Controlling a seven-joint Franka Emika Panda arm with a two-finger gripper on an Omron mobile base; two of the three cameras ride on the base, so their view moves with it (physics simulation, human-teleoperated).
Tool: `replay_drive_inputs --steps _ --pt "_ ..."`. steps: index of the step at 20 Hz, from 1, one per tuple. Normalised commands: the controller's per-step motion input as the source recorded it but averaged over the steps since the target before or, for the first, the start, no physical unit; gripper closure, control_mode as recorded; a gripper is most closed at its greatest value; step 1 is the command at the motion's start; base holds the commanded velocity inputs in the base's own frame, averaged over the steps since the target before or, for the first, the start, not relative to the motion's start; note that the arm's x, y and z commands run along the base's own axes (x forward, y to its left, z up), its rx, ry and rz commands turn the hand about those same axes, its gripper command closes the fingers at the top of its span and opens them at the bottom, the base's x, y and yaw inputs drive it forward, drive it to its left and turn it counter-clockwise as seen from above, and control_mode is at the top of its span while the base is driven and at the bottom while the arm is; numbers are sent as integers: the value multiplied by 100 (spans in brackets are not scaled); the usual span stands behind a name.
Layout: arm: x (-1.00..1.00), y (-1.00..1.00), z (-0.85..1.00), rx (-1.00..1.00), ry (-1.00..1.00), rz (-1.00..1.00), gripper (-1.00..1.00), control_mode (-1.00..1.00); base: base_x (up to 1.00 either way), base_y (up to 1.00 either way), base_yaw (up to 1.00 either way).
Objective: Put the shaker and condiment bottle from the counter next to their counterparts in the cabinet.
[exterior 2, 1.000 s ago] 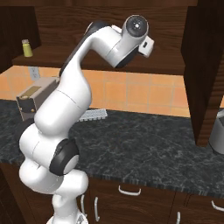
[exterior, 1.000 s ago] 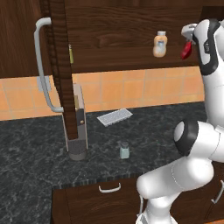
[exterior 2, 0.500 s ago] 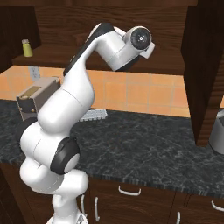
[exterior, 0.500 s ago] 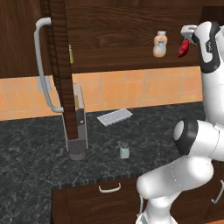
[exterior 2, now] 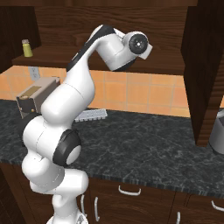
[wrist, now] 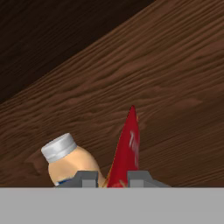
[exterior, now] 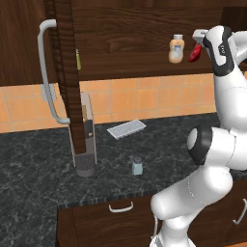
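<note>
My gripper [exterior: 195, 44] is shut on the red condiment bottle [exterior: 194, 54] and holds it just above the cabinet [exterior: 120, 29] shelf, right beside the tan-orange bottle [exterior: 177, 48]. In the hand view the red bottle [wrist: 127, 151] stands between my fingertips [wrist: 85, 178], with the tan bottle [wrist: 72, 164] close on its left against the wooden back wall. The pale blue-green shaker [exterior: 137, 165] stands upright on the black counter [exterior: 38, 169], near its front edge. The olive-yellow shaker [exterior: 77, 59] [exterior 2: 27, 48] stands at the shelf's other end, next to the open door.
The open cabinet door [exterior: 62, 72] sticks out edge-on with its grey bar handle [exterior: 47, 72]. A box-like appliance [exterior: 86, 137] stands under it. A flat grey rack [exterior: 126, 129] lies by the tiled wall. A grey pot [exterior 2: 217, 131] sits at the far right.
The arm has carried the red bottle leftwards, closer to the tan bottle on the shelf. The shaker on the counter has stayed put.
</note>
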Motion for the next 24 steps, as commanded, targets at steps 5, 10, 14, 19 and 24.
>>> replay_drive_inputs --steps 5,10,14,19,24 --pt "21 0 0 1 -1 0 100 -100 0 0 0" --pt "6 0 3 1 -2 0 -100 -100 0 0 0" --pt "3 0 5 2 -5 0 -100 -100 0 0 0" --pt "-9 -1 23 2 -5 1 -100 -100 0 0 0" --pt "-96 -19 7 0 -13 6 -100 -100 0 0 0"
